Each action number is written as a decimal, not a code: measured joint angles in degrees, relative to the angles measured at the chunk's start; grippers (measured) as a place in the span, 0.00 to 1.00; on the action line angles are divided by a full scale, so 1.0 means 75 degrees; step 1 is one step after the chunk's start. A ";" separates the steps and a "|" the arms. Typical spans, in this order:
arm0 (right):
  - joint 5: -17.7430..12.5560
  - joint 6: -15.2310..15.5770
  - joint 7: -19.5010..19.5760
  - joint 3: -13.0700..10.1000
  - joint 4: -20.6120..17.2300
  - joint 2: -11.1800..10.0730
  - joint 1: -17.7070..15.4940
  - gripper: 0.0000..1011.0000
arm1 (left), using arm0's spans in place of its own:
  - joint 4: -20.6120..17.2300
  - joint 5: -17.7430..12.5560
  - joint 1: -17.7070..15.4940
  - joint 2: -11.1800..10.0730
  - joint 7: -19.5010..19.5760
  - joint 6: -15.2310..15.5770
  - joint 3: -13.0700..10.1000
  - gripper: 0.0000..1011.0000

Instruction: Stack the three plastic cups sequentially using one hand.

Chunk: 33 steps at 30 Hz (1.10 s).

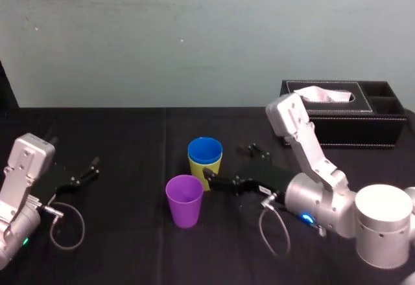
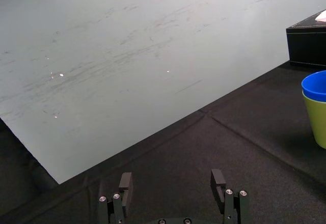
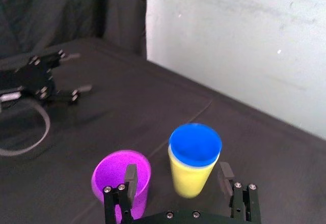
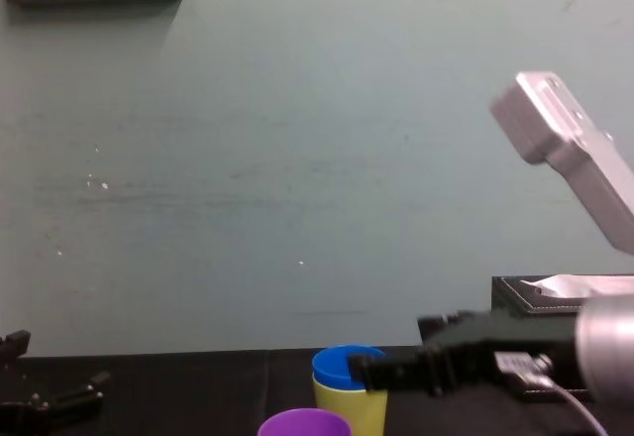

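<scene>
And here's the right tool (image 3: 177,175), black and two-fingered on its silver-grey arm, down low over the black-clothed tabletop (image 1: 130,136) near the middle. Its fingers (image 3: 131,177) are spread wide and grip nothing at all.

Just ahead of that opening stands the bright blue plastic cup (image 1: 205,149). It sits upright, nested inside the yellow-green plastic cup (image 1: 196,168), with the blue rim riding above the yellow-green one. In the head view one finger reaches the lower side of the yellow-green cup, but whether it touches I can't tell.

The purple plastic cup (image 1: 184,199) stands upright on its own, mouth open to the ceiling. It's just beside the nested pair, nearer the robot and a touch to its left.

Over on the left, the left tool (image 2: 172,180) sits low by the tabletop, well apart from all three cups. Its fingers are parted and hold nothing.

Far back on the right there's a black tissue box (image 1: 350,129) with a pale tissue poking out of its top.
</scene>
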<state>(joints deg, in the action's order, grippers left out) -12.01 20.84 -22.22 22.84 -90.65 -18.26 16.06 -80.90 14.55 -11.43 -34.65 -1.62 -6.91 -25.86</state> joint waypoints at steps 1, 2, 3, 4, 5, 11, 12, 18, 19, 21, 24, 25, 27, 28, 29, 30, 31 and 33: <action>-0.0029 0.0045 -0.0011 -0.0003 -0.0088 -0.0065 -0.0082 0.99 | 0.0000 0.0000 0.0000 0.0000 0.0000 0.0000 0.0000 0.99; -0.0082 0.0123 -0.0042 -0.0012 -0.0257 -0.0192 -0.0228 0.99 | 0.0000 0.0000 0.0000 0.0000 0.0000 0.0000 0.0001 0.99; -0.0105 0.0158 -0.0055 -0.0015 -0.0355 -0.0265 -0.0315 0.99 | 0.0000 0.0000 0.0000 0.0000 0.0000 0.0000 0.0000 0.99; -0.0134 0.0191 -0.0068 -0.0017 -0.0430 -0.0330 -0.0394 0.99 | 0.0000 0.0000 0.0000 0.0000 0.0000 0.0000 0.0001 0.99; -0.0152 0.0227 -0.0085 -0.0017 -0.0503 -0.0402 -0.0467 0.99 | -0.0001 0.0000 0.0000 0.0000 0.0000 0.0000 0.0000 0.99; -0.0227 0.0354 -0.0151 0.0106 -0.0863 -0.0748 -0.0861 0.99 | 0.0000 0.0000 0.0000 0.0000 0.0000 0.0000 0.0001 0.99; -0.0221 0.0356 -0.0150 0.0171 -0.0894 -0.0779 -0.0906 0.99 | 0.0000 0.0000 0.0000 0.0001 0.0000 0.0000 0.0000 0.99; -0.0053 0.0337 -0.0089 0.0470 -0.0814 -0.0723 -0.0904 0.99 | 0.0000 0.0000 0.0000 0.0000 -0.0001 0.0000 0.0000 0.99; -0.0018 0.0335 -0.0059 0.0500 -0.0788 -0.0698 -0.0887 0.99 | 0.0000 0.0000 0.0000 0.0000 0.0000 0.0000 0.0000 0.99; 0.0060 0.0335 0.0010 0.0570 -0.0703 -0.0610 -0.0824 0.99 | -0.0001 0.0000 0.0000 0.0001 0.0000 0.0000 0.0000 0.99; 0.0120 0.0355 0.0073 0.0612 -0.0593 -0.0493 -0.0754 0.99 | -0.0001 0.0000 0.0000 0.0000 0.0000 0.0000 0.0000 0.99; 0.0129 0.0370 0.0086 0.0619 -0.0556 -0.0454 -0.0736 0.99 | 0.0000 0.0000 -0.0001 0.0000 0.0000 0.0000 0.0001 0.99; 0.0135 0.0406 0.0119 0.0628 -0.0434 -0.0334 -0.0683 0.99 | 0.0000 0.0000 0.0000 0.0000 0.0000 0.0000 0.0001 0.99; 0.0136 0.0413 0.0124 0.0633 -0.0399 -0.0293 -0.0668 0.99 | 0.0000 0.0000 0.0000 0.0000 0.0000 0.0000 0.0000 0.99; 0.0139 0.0419 0.0133 0.0640 -0.0330 -0.0225 -0.0640 0.99 | 0.0000 0.0000 0.0000 0.0000 0.0000 0.0000 0.0000 0.99; 0.0141 0.0421 0.0138 0.0644 -0.0300 -0.0195 -0.0628 0.99 | 0.0000 0.0000 0.0000 0.0000 0.0000 0.0000 0.0000 0.99; 0.0145 0.0423 0.0145 0.0648 -0.0270 -0.0164 -0.0615 0.99 | 0.0000 0.0000 0.0000 0.0000 -0.0001 0.0000 0.0000 0.99; 0.0157 0.0426 0.0167 0.0656 -0.0187 -0.0094 -0.0584 0.99 | 0.0000 0.0000 0.0000 0.0000 0.0000 0.0000 0.0000 0.99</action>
<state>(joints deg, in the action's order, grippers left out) -10.83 24.04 -20.96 27.76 -92.06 -18.97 11.68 -80.90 14.55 -11.43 -34.65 -1.62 -6.91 -25.86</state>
